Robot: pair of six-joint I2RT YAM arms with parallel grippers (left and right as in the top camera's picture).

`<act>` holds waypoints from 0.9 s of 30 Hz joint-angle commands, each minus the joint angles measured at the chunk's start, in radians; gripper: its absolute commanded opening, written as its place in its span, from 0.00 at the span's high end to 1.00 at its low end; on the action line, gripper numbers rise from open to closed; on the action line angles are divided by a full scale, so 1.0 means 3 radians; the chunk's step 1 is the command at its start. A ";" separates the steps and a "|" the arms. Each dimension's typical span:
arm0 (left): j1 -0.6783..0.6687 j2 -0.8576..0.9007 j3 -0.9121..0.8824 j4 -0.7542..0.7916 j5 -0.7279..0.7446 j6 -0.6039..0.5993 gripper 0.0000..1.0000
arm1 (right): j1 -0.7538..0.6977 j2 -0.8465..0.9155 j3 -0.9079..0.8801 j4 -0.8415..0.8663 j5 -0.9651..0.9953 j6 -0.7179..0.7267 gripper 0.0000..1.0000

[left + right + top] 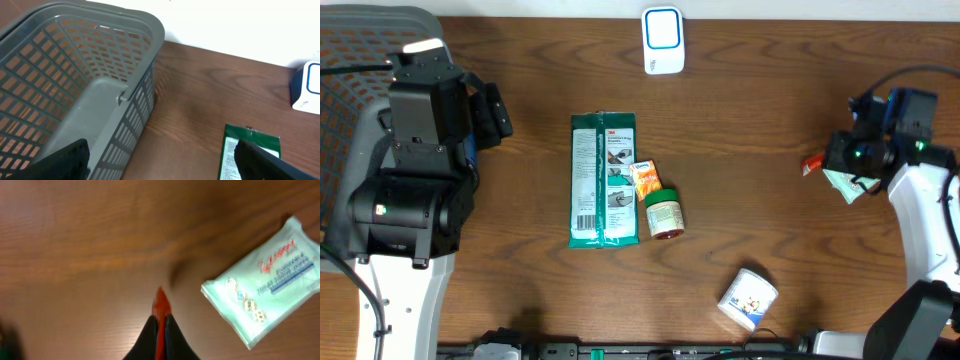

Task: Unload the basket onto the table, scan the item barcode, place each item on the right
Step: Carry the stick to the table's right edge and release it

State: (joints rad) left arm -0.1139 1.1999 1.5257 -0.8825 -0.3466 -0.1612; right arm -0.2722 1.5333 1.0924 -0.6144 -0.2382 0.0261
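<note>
My right gripper is shut on a thin red-edged packet, held above the table at the right side. In the right wrist view the red edge sticks out past the closed fingertips. In the overhead view the packet's red tip points left. The white and blue scanner stands at the table's far edge, well away from the held packet; the left wrist view catches it too, as the scanner. My left gripper stands open and empty next to the grey basket.
A green wipes pack, a small orange packet and a green-lidded jar lie mid-table. A white tub lies near the front; the right wrist view shows a pale pack. The basket fills the far left corner.
</note>
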 commanded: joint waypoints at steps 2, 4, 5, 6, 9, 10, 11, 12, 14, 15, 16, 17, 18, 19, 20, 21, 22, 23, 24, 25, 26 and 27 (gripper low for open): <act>0.0008 0.0006 0.0024 0.0000 -0.0045 -0.0029 0.08 | -0.0217 -0.0010 -0.0464 0.0618 -0.0322 0.0488 0.99; 0.0008 0.0006 0.0024 0.0000 -0.0045 -0.0029 0.08 | -0.0301 -0.0010 -0.0711 0.0936 -0.0205 0.0617 0.99; 0.0008 0.0006 0.0024 0.0000 -0.0045 -0.0029 0.08 | -0.0342 -0.0010 -0.0830 0.1043 -0.0088 0.0729 0.99; 0.0008 0.0006 0.0024 0.0000 -0.0045 -0.0029 0.08 | -0.0369 -0.0010 -0.0907 0.1097 -0.0003 0.0802 0.99; 0.0008 0.0006 0.0024 0.0000 -0.0045 -0.0029 0.08 | -0.0479 -0.0010 -0.1146 0.1261 0.0266 0.0863 0.99; 0.0008 0.0006 0.0024 0.0000 -0.0045 -0.0031 0.08 | -0.0518 -0.0010 -0.1204 0.1298 0.0341 0.0867 0.99; 0.0008 0.0006 0.0024 0.0000 -0.0045 -0.0031 0.08 | -0.0559 -0.0010 -0.1247 0.1307 0.0429 0.0893 0.99; 0.0008 0.0006 0.0024 0.0000 -0.0045 -0.0031 0.08 | -0.0608 -0.0010 -0.1282 0.1297 0.0533 0.0931 0.99; 0.0008 0.0006 0.0024 0.0000 -0.0045 -0.0031 0.08 | -0.0701 -0.0010 -0.1305 0.1286 0.0618 0.0971 0.99; 0.0008 0.0006 0.0024 0.0000 -0.0045 -0.0029 0.08 | -0.0735 -0.0011 -0.1305 0.1291 0.0617 0.0971 0.99; 0.0008 0.0006 0.0024 0.0000 -0.0045 -0.0029 0.08 | -0.0778 -0.0013 -0.1305 0.1307 0.0617 0.0973 0.99; 0.0008 0.0006 0.0024 0.0000 -0.0045 -0.0029 0.08 | -0.0818 -0.0015 -0.1303 0.1319 0.0615 0.0974 0.99; 0.0008 0.0006 0.0024 0.0000 -0.0045 -0.0029 0.08 | -0.0858 -0.0015 -0.1303 0.1324 0.0617 0.0978 0.99; 0.0008 0.0006 0.0024 0.0000 -0.0045 -0.0029 0.08 | -0.0902 -0.0015 -0.1303 0.1320 0.0615 0.0985 0.99; 0.0008 0.0006 0.0024 0.0000 -0.0045 -0.0031 0.08 | -0.0947 -0.0015 -0.1303 0.1308 0.0601 0.0985 0.99; 0.0008 0.0006 0.0024 0.0000 -0.0045 -0.0029 0.08 | -0.0982 -0.0015 -0.1303 0.1291 0.0568 0.0984 0.99; 0.0008 0.0006 0.0024 0.0000 -0.0045 -0.0029 0.08 | -0.1008 -0.0015 -0.1303 0.1286 0.0507 0.0984 0.88; 0.0008 0.0006 0.0024 0.0000 -0.0045 -0.0029 0.08 | -0.1034 -0.0015 -0.1303 0.1296 0.0422 0.0984 0.66; 0.0008 0.0006 0.0024 0.0000 -0.0045 -0.0029 0.08 | -0.1047 -0.0017 -0.1303 0.1306 0.0373 0.0983 0.50; 0.0008 0.0006 0.0024 0.0000 -0.0045 -0.0029 0.08 | -0.1063 -0.0023 -0.1303 0.1316 0.0306 0.0984 0.32; 0.0008 0.0006 0.0024 0.0000 -0.0045 -0.0029 0.08 | -0.1078 -0.0036 -0.1300 0.1316 0.0231 0.0983 0.25; 0.0008 0.0006 0.0024 0.0000 -0.0045 -0.0029 0.08 | -0.1091 -0.0050 -0.1292 0.1315 0.0136 0.0983 0.15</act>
State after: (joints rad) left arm -0.1139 1.1999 1.5257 -0.8829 -0.3466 -0.1612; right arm -0.5861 1.5341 0.7040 -0.2214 -0.1226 0.3111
